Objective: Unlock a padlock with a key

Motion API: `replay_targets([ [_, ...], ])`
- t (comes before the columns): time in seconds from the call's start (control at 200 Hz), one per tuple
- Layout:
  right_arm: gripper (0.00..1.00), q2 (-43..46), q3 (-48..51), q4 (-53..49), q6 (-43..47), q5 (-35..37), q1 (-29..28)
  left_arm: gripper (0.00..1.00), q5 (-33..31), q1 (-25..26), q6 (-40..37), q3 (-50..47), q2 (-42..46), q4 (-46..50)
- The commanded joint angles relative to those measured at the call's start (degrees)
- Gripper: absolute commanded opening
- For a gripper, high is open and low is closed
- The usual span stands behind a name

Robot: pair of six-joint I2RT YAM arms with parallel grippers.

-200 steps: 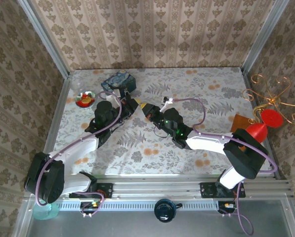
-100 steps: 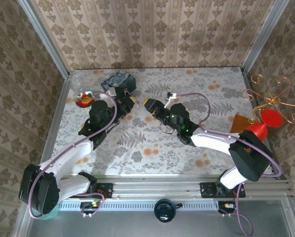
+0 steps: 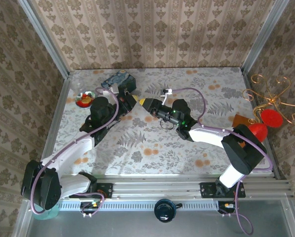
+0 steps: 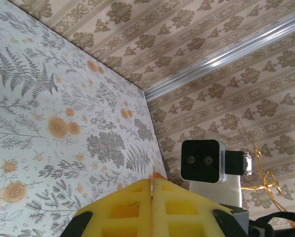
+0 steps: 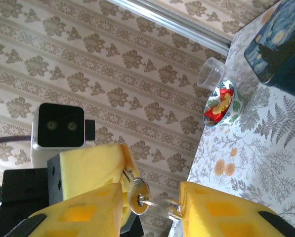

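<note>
My left gripper (image 3: 131, 100) is held above the mat with its yellow pads (image 4: 152, 197) pressed shut. The key's blade is almost hidden between them at the seam. The key (image 5: 137, 195) sticks out of that seam, its round head and wire ring (image 5: 162, 203) hanging free. My right gripper (image 5: 152, 202) meets the left one tip to tip (image 3: 144, 102). Its jaws stand apart around the key's head and ring, with the ring reaching the right-hand finger (image 5: 221, 210).
The dark-blue swirl-painted box (image 3: 118, 79) stands just behind the grippers, with a small dish of red pieces (image 3: 85, 98) and a clear cup (image 5: 210, 73) to its left. A gold wire stand (image 3: 273, 96), a red cone (image 3: 258, 129) and a brown piece (image 3: 239, 121) sit at the right edge.
The right gripper has turned a little, its fingertips staying almost in place. The left gripper has shifted slightly toward the box. Both stay tip to tip.
</note>
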State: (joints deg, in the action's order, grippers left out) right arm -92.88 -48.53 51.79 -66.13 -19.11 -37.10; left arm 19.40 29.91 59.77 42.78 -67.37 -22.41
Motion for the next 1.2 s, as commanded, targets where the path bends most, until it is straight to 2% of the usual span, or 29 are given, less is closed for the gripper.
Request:
replay_targets([
  [0.0, 0.36, -0.59, -2.76, 3.90, 0.77, -4.36, -0.05, 0.00, 2.59, -0.20, 0.84, 1.88, -0.82, -2.25],
  [0.35, 0.23, -0.02, -2.71, 4.02, 1.48, -4.39, 0.36, 0.00, 3.19, -0.90, 1.66, 0.73, -0.57, -3.42],
  [0.615, 0.22, 0.23, -2.45, 4.59, 1.53, -4.00, 0.78, 0.00, 2.66, -1.69, 1.76, -0.33, 0.71, -3.24],
  [0.845, 0.11, -0.21, -3.32, 5.61, 0.57, -5.64, 0.98, 0.00, 3.26, -1.85, 1.89, -0.51, 0.49, -3.75],
  [1.035, 0.09, 0.00, -3.48, 5.62, -0.05, -5.58, 1.15, 0.00, 3.37, -1.58, 2.11, -0.99, 0.31, -4.86],
  [1.155, 0.00, 0.05, -3.91, 4.08, 0.13, -5.58, 1.24, 0.00, 4.12, -1.61, 1.28, -1.12, 0.20, -5.28],
  [1.195, 0.00, 0.36, -4.02, 2.29, 0.95, -5.52, 1.33, 0.06, 4.13, -1.73, -0.17, -1.04, 0.67, -4.68],
])
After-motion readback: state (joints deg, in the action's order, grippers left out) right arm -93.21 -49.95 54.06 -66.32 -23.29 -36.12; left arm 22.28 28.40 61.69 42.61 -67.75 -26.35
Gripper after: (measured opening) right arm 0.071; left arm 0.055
